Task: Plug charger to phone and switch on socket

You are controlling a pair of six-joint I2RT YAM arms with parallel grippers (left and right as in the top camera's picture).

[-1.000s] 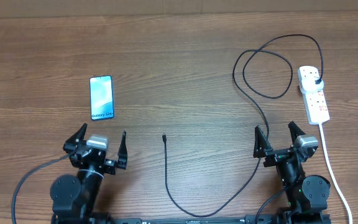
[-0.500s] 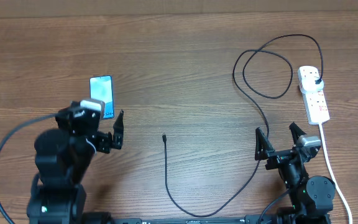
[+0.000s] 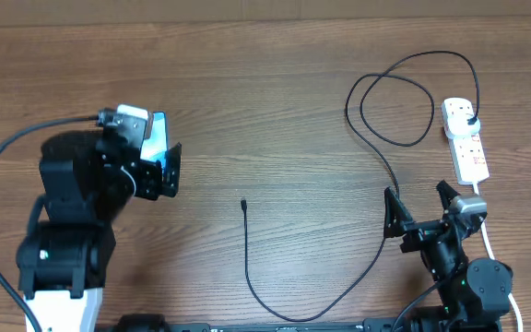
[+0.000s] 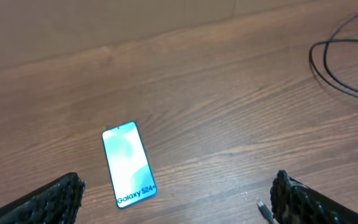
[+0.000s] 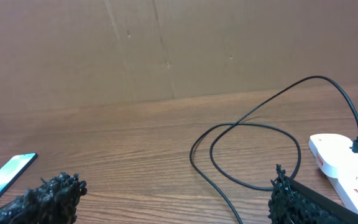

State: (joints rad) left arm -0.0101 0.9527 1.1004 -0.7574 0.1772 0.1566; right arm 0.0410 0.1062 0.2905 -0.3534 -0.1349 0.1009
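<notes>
Two empty hands gape: left hand (image 4: 176,183) by the phone (image 4: 129,163), right hand (image 3: 418,195) rising slowly; you likely fetch the charger tip (image 3: 244,204) next.

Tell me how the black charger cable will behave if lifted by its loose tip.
The charger probably hangs floppy: it lies in loose curves and loops. Thin, so likely light, and its small connector tip may twist in a pincer. Its plug head sits in the socket, so a hard pull might drag that strip.
</notes>
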